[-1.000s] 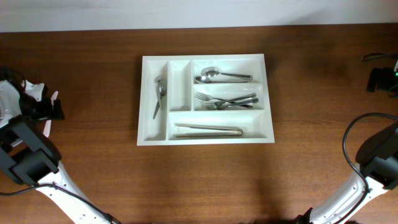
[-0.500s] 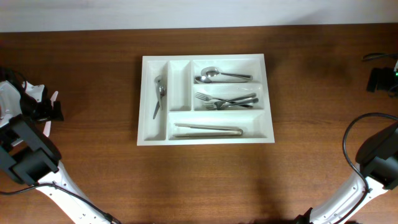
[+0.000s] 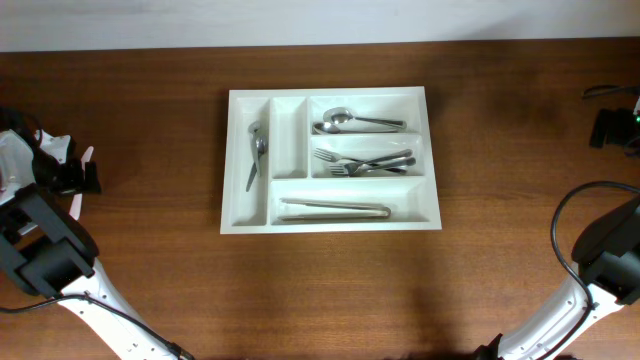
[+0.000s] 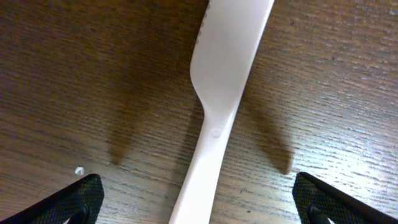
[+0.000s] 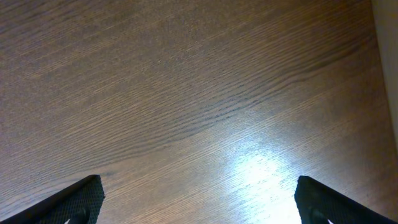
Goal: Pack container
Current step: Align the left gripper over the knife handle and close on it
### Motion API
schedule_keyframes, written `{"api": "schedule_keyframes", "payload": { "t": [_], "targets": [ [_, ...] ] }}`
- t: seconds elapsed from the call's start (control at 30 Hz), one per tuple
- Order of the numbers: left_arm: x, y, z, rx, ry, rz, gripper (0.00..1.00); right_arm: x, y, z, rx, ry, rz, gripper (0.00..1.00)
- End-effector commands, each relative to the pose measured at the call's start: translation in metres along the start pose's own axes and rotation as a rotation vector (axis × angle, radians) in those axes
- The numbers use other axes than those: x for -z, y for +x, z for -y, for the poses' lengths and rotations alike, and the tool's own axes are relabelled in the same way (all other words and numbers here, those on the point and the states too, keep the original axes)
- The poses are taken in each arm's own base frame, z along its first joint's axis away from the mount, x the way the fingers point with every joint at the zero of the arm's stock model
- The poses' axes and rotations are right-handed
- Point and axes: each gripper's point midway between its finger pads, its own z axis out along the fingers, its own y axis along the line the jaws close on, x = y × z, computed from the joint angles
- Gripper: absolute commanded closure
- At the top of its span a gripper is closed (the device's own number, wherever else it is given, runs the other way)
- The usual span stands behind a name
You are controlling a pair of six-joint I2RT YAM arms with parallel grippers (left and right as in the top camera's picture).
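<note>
The container, a white tray with five compartments, sits mid-table. It holds a slanted metal utensil at the left, spoons, forks and long metal pieces along the front. A white plastic knife lies flat on the wood. My left gripper hangs open just above it, one finger on each side of the handle, touching nothing. From overhead this gripper is at the far left edge, with the knife's end poking out. My right gripper is open over bare wood.
The narrow upright compartment beside the slanted utensil holds nothing. A black device with a cable sits at the far right. A pale strip marks the table's border in the right wrist view.
</note>
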Motion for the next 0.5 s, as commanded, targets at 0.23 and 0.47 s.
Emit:
{"api": "schedule_keyframes", "payload": {
  "t": [0.23,0.47],
  "targets": [
    [-0.0124,0.0034,-0.0018,-0.013,0.001,-0.019,0.01,0.0073,-0.0019,-0.0022,-0.003,-0.007,0.019,0.01],
    [-0.0124,0.0024,-0.0022,-0.012,-0.001,-0.015,0.01,0.0073,-0.0019,-0.0022,-0.003,-0.007,0.019,0.01]
  ]
}}
